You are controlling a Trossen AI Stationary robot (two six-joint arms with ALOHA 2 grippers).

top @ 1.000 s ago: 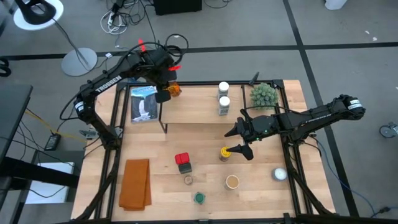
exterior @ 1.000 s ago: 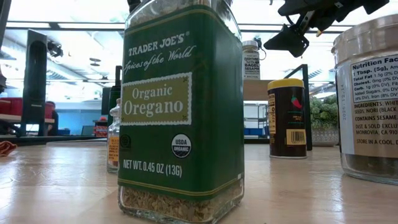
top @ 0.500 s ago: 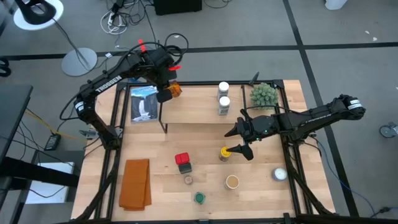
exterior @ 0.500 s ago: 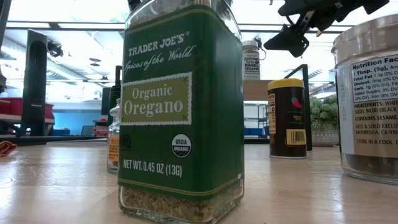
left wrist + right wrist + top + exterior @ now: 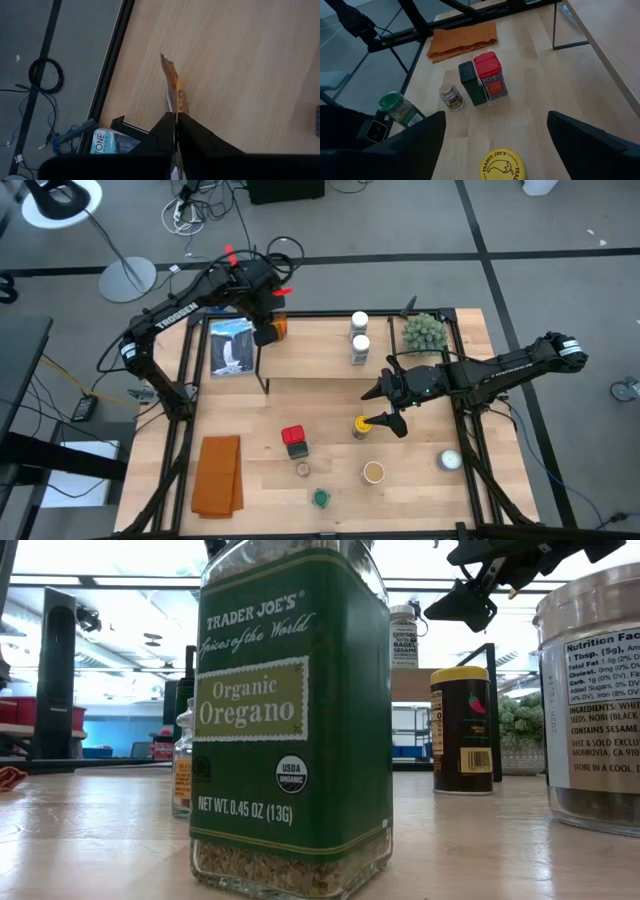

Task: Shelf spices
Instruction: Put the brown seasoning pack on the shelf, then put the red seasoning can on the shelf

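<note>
The shelf (image 5: 320, 350) is a light-wood board at the table's far side, with two white-capped jars (image 5: 359, 335) standing on it. My left gripper (image 5: 266, 332) is over the shelf's far left corner, just starting to open on the amber packet (image 5: 280, 326). My right gripper (image 5: 385, 408) is open above the yellow-lidded jar (image 5: 360, 425), which stands on the table; in the right wrist view its fingers spread wide on either side of the yellow lid (image 5: 501, 164). The red tin (image 5: 292, 436), a small jar (image 5: 303, 470), the green-lidded jar (image 5: 320, 498) and the tan-lidded jar (image 5: 373, 472) stand on the table's near half. My left gripper has the amber packet (image 5: 173, 85) between its two fingers (image 5: 192, 135), and the packet sticks out past the fingertips over the shelf board. I cannot tell whether the packet rests on the shelf or is held clear of it.
A spiky green plant ball (image 5: 424, 332) sits on the table, right of the shelf. A white dome (image 5: 450, 460) lies near the table's right edge, an orange cloth (image 5: 218, 475) at the near left, and a blue packet (image 5: 232, 345) left of the shelf. Black frame rails border the table.
</note>
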